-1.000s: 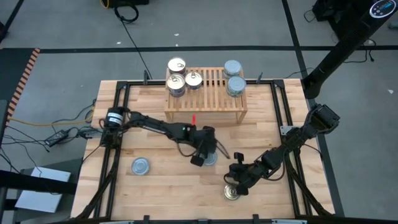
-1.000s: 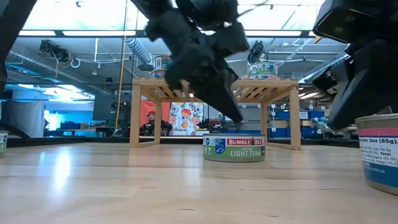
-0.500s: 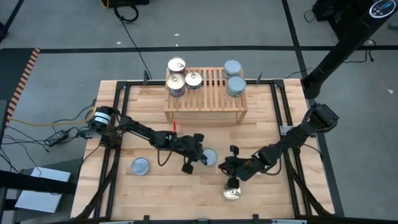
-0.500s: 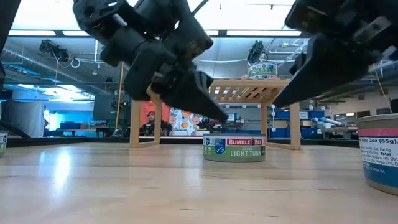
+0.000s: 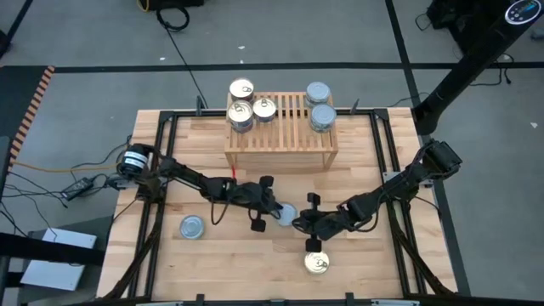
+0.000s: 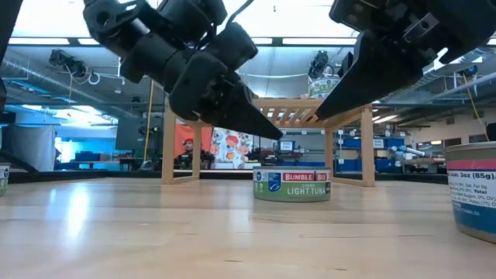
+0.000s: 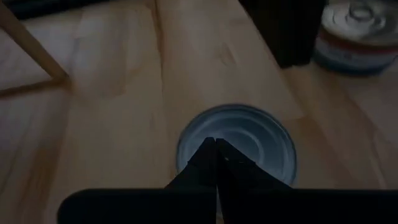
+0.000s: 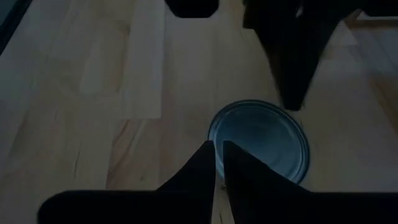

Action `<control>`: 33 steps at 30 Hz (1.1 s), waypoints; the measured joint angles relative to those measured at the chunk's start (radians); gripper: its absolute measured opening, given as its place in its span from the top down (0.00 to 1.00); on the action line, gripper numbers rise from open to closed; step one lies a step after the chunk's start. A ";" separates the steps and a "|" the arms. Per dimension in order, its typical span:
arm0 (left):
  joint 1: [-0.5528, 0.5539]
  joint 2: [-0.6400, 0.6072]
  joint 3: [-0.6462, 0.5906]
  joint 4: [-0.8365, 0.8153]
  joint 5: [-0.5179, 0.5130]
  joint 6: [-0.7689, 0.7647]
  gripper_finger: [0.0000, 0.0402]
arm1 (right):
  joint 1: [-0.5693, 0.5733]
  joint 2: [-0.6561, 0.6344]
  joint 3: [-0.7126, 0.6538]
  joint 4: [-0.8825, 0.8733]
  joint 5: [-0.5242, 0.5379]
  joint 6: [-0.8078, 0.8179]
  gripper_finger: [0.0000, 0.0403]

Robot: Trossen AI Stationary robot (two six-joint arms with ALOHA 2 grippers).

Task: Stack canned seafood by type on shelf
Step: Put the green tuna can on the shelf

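A silver-topped tin (image 5: pixel 286 214) labelled light tuna (image 6: pixel 291 186) stands on its base in the middle of the table. My left gripper (image 5: pixel 274 212) is shut and hovers just left of and above it (image 6: pixel 276 136); its wrist view shows the tips (image 7: pixel 216 144) over the tin's top (image 7: pixel 249 140). My right gripper (image 5: pixel 298 223) hangs above the tin's right side (image 6: pixel 319 116), its fingers a narrow gap apart (image 8: pixel 218 149). The shelf (image 5: pixel 280 149) at the far edge carries three gold-topped tins (image 5: pixel 241 90) on its left and two silver-topped ones (image 5: pixel 321 115) on its right.
A silver-topped tin (image 5: pixel 192 227) stands near the table's left side. A gold-topped tin (image 5: pixel 317 263) stands by the near edge, close under the right arm, and looms at the right in the low view (image 6: pixel 473 190). Black rails (image 5: pixel 161 170) run along the table's sides.
My left gripper has lifted off the middle tin's top, drawn back toward the table's left and tipped flatter, staying shut. My right gripper has risen from beside the gold-topped tin at the near edge and swung toward the far left, over the middle tin. The tin has stayed put.
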 joint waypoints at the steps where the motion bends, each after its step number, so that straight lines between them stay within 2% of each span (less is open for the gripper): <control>1: 0.006 -0.005 -0.018 0.038 0.004 -0.003 1.00 | 0.000 0.000 0.000 0.000 0.000 0.000 0.89; 7: 0.036 -0.009 -0.168 0.328 0.074 -0.066 1.00 | 0.000 0.000 0.000 0.002 0.000 -0.023 0.77; 11: 0.047 -0.009 -0.240 0.439 0.037 -0.074 1.00 | 0.000 0.000 0.001 0.025 0.000 -0.062 0.71; 15: 0.070 -0.009 -0.256 0.436 0.031 -0.070 1.00 | -0.006 0.000 0.038 0.001 0.000 -0.089 0.70; 22: 0.083 -0.009 -0.255 0.455 0.091 -0.039 1.00 | -0.048 0.020 0.122 -0.111 -0.018 -0.100 0.70; 26: 0.085 -0.008 -0.255 0.458 0.097 -0.029 1.00 | -0.077 0.115 0.251 -0.270 -0.092 -0.090 0.70; 33: 0.085 -0.008 -0.255 0.456 0.097 -0.025 1.00 | -0.088 0.276 0.530 -0.585 -0.141 -0.085 0.70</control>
